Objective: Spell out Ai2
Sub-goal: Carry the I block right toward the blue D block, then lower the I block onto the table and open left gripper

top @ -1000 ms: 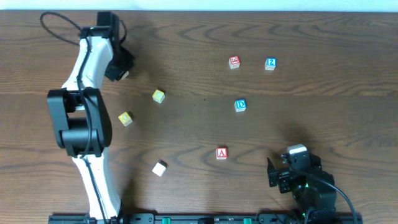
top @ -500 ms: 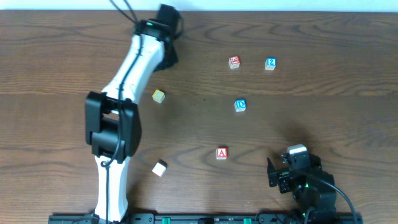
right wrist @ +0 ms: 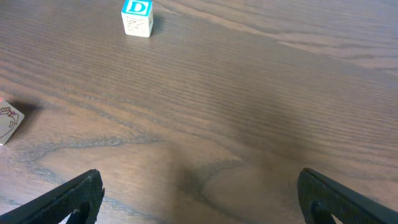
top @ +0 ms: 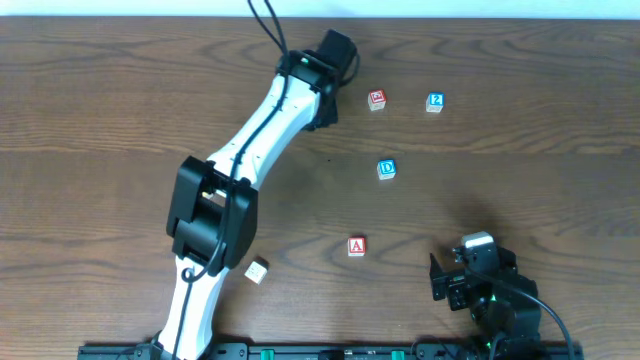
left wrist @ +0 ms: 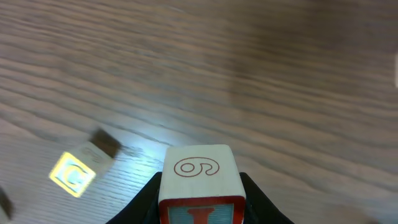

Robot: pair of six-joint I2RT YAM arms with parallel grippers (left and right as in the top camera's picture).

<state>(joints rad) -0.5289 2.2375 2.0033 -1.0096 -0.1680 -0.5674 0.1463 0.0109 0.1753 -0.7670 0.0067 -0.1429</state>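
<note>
Cube I [left wrist: 200, 186] is sitting clamped in the left gripper [left wrist: 200, 205], with the jaws pressing on both of its sides. Its red I is facing the wrist camera, and an outlined 6 or 9 is showing on top. It is not touching the table [top: 100, 120]. A blurred yellow cube [left wrist: 76, 174] is lying at 9 o'clock of it.

Overhead:
- A plain cube [top: 257, 270] is lying at 7 o'clock on the table, just beside the left arm [top: 260, 130].
- The left arm is reaching toward 12 o'clock, hiding cube I from above.
- Cube A [top: 357, 246] is lying at 6 o'clock, well apart from the others.
- A red-lettered cube [top: 377, 99] is sitting near the arm's tip, at its 3 o'clock. Its letter is too small to read.
- Cube D [top: 387, 169] is lying at 6 o'clock of that one.
- Cube 2 [top: 434, 102] is lying at 3 o'clock of the red-lettered cube, apart from it.
- The right gripper [right wrist: 199, 186] is resting at 5 o'clock, with its jaws standing wide over the wood.
</note>
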